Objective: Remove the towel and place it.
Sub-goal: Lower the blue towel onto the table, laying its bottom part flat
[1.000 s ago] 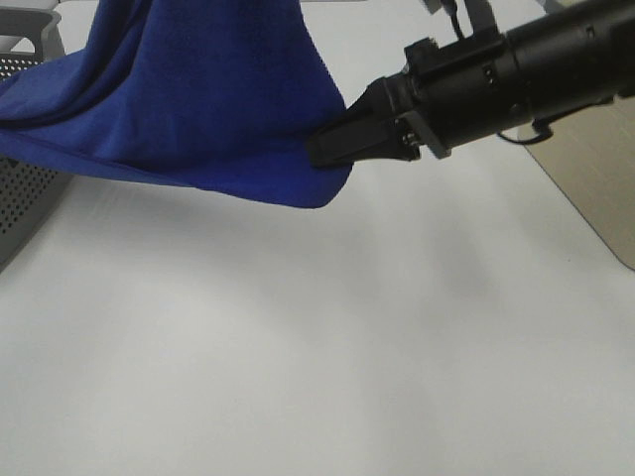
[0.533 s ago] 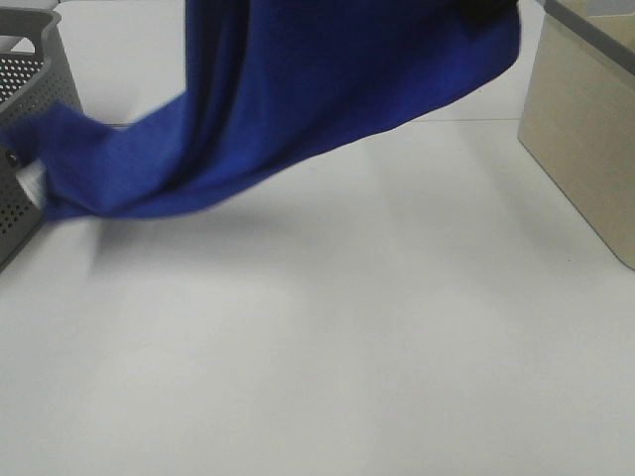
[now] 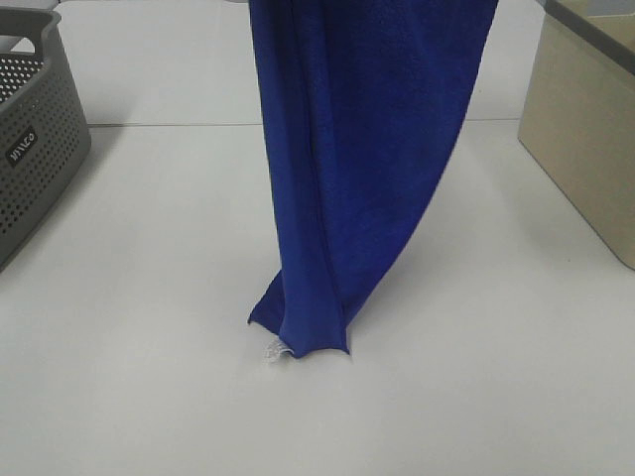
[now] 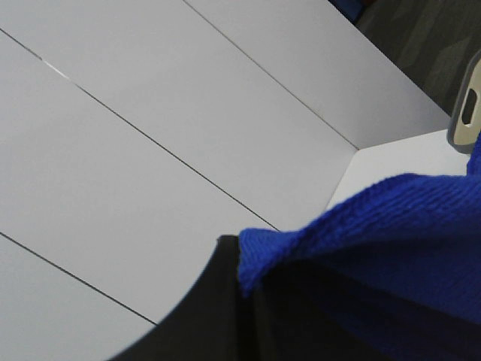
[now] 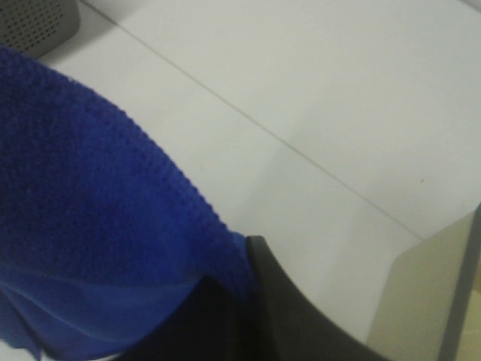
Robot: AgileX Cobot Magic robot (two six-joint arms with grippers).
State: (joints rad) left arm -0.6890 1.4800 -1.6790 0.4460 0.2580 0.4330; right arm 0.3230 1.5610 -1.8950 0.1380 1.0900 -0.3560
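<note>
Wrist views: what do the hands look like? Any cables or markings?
Little shows. The left hand is a plain matte black finger with a smooth, curved outer edge. The right hand is the same black, with a rounded tip and a straight sloping side. No cables, labels or markings are visible on either. Nothing else of the robot is in frame.

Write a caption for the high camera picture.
Blue towel hangs down, its bottom tip reaching the white table, gray basket at left.

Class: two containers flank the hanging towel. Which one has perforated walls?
The grey basket at the left edge: its wall is dotted with holes, while the beige box on the right has plain solid sides.
</note>
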